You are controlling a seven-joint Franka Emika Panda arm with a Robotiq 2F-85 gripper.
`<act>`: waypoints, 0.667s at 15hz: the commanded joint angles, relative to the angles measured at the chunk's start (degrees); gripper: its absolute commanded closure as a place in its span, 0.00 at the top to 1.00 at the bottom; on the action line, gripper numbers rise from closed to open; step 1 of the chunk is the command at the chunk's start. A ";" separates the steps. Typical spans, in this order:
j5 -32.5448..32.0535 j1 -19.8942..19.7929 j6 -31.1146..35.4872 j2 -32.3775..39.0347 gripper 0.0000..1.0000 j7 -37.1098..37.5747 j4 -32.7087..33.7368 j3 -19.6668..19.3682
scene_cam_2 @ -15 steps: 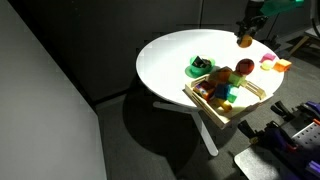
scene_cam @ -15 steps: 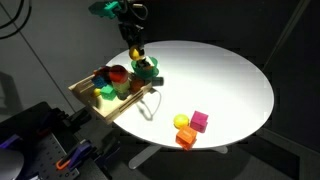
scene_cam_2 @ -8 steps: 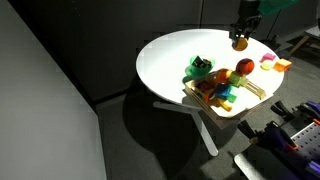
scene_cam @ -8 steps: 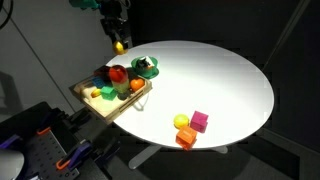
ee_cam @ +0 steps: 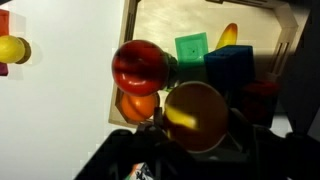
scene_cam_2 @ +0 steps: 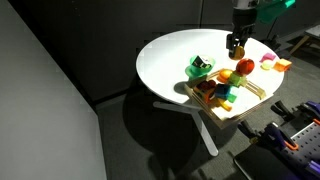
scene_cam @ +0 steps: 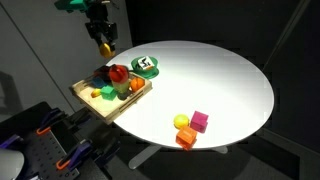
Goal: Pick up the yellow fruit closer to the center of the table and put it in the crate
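The yellow fruit (ee_cam: 195, 117) tight in the hand (scene_cam: 104, 45) over the crate (ee_cam: 160, 25), wrist view closest.

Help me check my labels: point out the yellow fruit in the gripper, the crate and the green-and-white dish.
yellow fruit (ee_cam: 195, 115): wrist view, middle of its rounded face.
crate (ee_cam: 160, 25): wrist view, bare wooden floor.
green-and-white dish (scene_cam: 147, 72): in an exterior view, near rim.

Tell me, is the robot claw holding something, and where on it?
Yes: the gripper pinches the yellow fruit by its opposite sides, above the crate.
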 commanded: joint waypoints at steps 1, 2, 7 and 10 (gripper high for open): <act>0.91 1.09 1.88 -0.52 0.41 -1.67 -2.26 1.09; 0.45 1.38 2.68 -0.16 0.41 -1.13 -2.65 1.45; -0.40 2.04 7.37 1.48 0.41 0.05 -4.71 2.38; 0.20 2.02 11.69 2.56 0.41 -0.53 -5.96 2.48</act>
